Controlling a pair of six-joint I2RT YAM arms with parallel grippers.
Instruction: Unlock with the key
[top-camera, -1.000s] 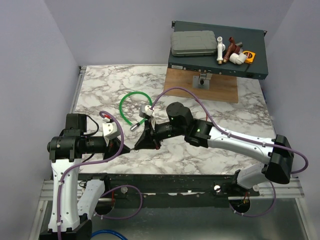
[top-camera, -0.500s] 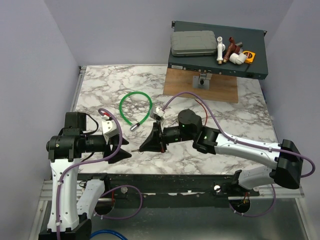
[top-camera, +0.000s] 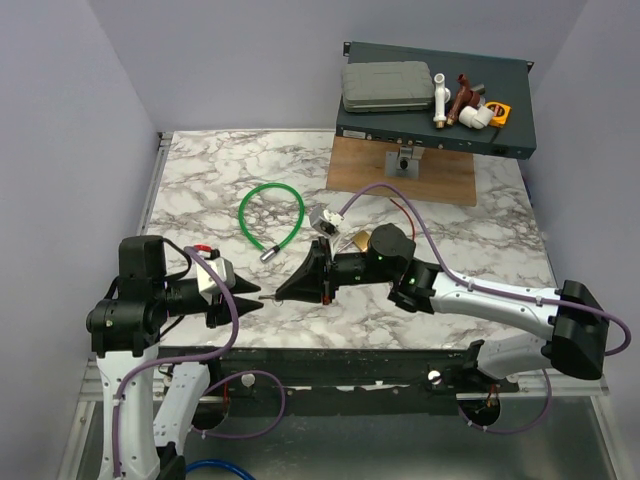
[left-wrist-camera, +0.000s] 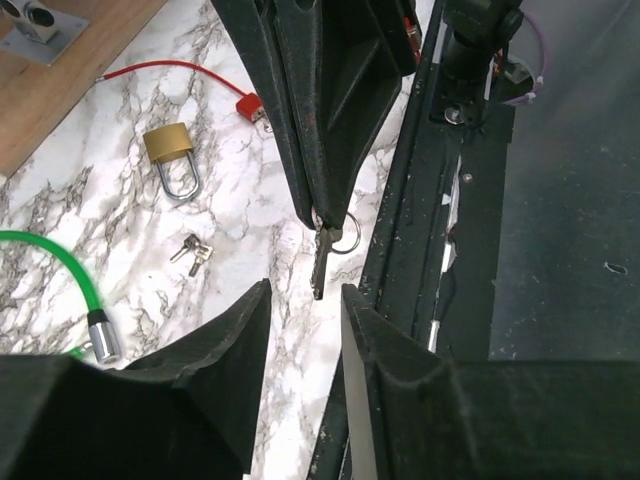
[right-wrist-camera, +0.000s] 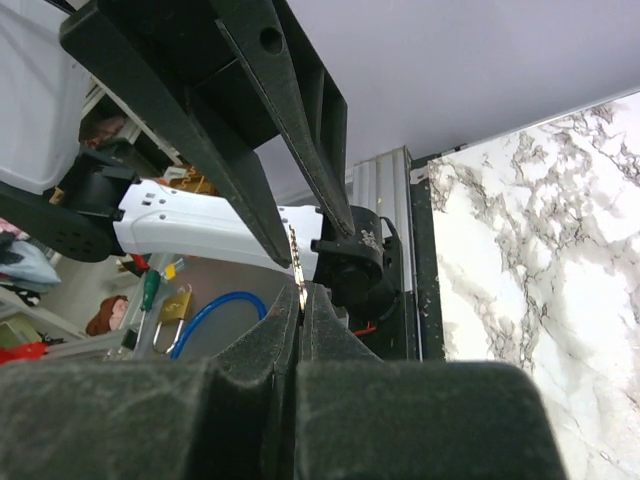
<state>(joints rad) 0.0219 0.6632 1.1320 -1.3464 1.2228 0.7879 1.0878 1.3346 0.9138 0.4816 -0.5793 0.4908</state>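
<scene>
Right claw (left-wrist-camera: 320, 222) is clamped on the key (left-wrist-camera: 317, 265), pinched at the head beside its split ring, blade sticking out toward the left claw (left-wrist-camera: 303, 296). The key hangs in the air over the near edge of the worktop (left-wrist-camera: 250, 190). Left claw's jaws are apart, with the blade tip at the mouth of the gap and no contact visible. Lying on the worktop are a brass padlock (left-wrist-camera: 170, 150), a red tag (left-wrist-camera: 247, 104) on a red cord (left-wrist-camera: 150, 68), a pair of small keys (left-wrist-camera: 192, 252) and a green cable (left-wrist-camera: 60, 260).

Right claw (left-wrist-camera: 320, 218) pinching ringed key (left-wrist-camera: 318, 265), blade toward parted left claw (left-wrist-camera: 303, 292), brass padlock (left-wrist-camera: 171, 148) beyond
</scene>
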